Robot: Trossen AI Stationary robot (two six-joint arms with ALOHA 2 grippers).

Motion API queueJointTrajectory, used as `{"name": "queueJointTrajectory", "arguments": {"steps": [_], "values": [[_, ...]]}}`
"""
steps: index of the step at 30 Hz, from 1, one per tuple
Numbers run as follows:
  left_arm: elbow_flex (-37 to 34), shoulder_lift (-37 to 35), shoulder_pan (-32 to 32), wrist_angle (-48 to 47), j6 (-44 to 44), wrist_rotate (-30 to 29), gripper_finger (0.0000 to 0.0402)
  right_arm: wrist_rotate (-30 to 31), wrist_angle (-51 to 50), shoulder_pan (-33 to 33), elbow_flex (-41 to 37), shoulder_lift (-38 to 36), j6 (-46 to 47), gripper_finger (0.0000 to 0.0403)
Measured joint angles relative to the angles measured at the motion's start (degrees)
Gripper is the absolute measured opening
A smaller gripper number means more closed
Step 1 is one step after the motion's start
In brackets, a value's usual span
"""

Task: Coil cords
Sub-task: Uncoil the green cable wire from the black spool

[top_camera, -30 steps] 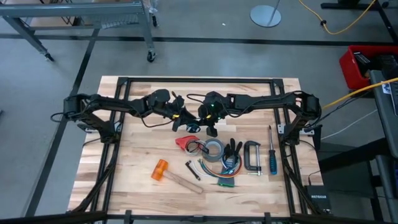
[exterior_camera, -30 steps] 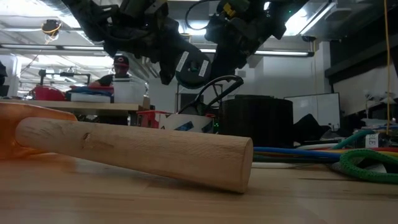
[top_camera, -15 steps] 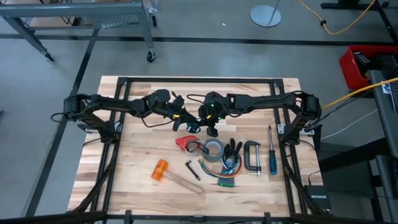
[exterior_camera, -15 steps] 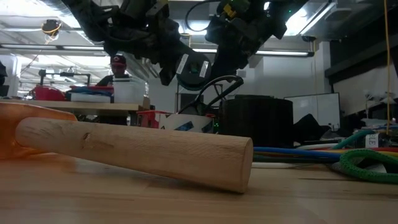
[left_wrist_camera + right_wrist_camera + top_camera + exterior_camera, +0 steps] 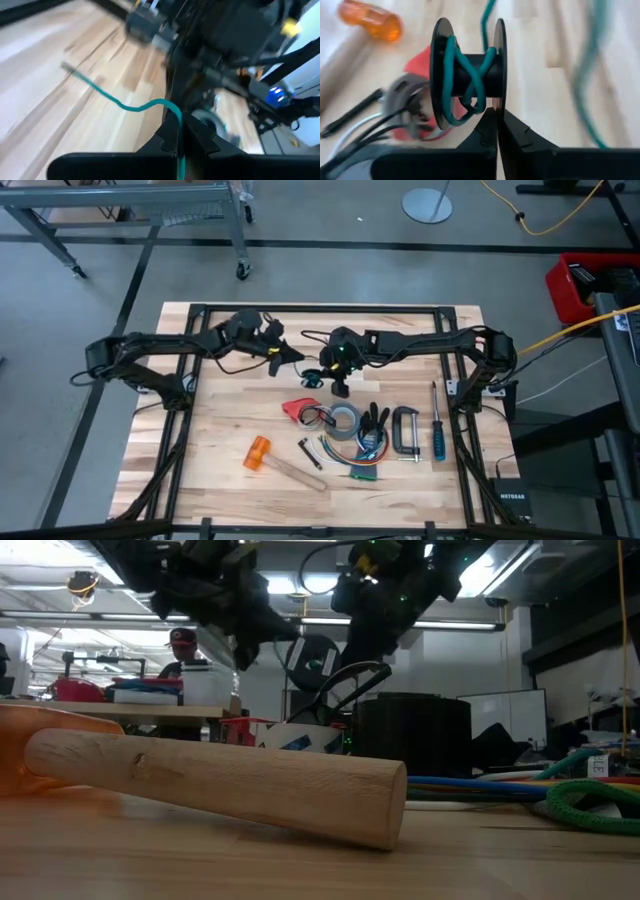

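Observation:
The cord (image 5: pixel 125 105) is thin and teal-green, partly wound on a small black spool (image 5: pixel 470 75). Over the table's middle, my right gripper (image 5: pixel 498 125) is shut on that spool (image 5: pixel 314 377), which hangs clear of the table in the low view (image 5: pixel 318 660). Just left of it, my left gripper (image 5: pixel 290 358) is shut on a loose stretch of the cord in the left wrist view (image 5: pixel 180 134). More cord (image 5: pixel 590 75) trails blurred over the wood beyond the spool. My left gripper pinches the teal cord (image 5: pixel 178 122) between its two fingertips, one strand. From the fingers the cord (image 5: pixel 150 104) arcs out slack over the table, clear of the wood near the fingers. My right gripper pinches the rim of one spool flange (image 5: pixel 498 106) between its two fingers, slanting down from the table's right. The spool is lifted clear, its axle off to the side of the fingers, with the wound cord (image 5: pixel 454 85) between the flanges.
Toward the near edge lie a red piece (image 5: pixel 298 408), a tape roll (image 5: pixel 345 420), a C-clamp (image 5: pixel 405 430), a screwdriver (image 5: pixel 437 430), coloured wires (image 5: pixel 362 467) and an orange-headed hammer (image 5: pixel 268 457), whose wooden handle (image 5: pixel 220 780) fills the low view.
My left gripper has drawn back from the spool toward the table's far left and risen a little, with the cord between its fingers. In the low view the spool, before half hidden behind it, now shows free. My right gripper has kept its place.

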Motion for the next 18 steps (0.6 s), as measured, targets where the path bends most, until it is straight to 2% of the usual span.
{"name": "queueJointTrajectory", "arguments": {"steps": [5,10,13,18], "values": [[0.0,-4.8,0.5,-12.6,1.1,-0.5,0.0001,6.4,2.5,-0.1,0.0,0.0,1.4,0.0001],[0.0,-8.2,0.5,-22.3,1.1,-2.8,0.0001,7.8,7.6,-0.9,0.0,0.0,2.7,0.0001],[0.0,-8.5,0.3,-25.9,-0.2,-2.9,0.0001,8.6,12.1,-1.5,0.0,0.0,4.0,0.0001],[0.0,-7.7,-1.9,-26.7,-1.3,-3.0,0.0001,14.4,20.0,-2.6,0.0,0.0,5.7,0.0001]]}}
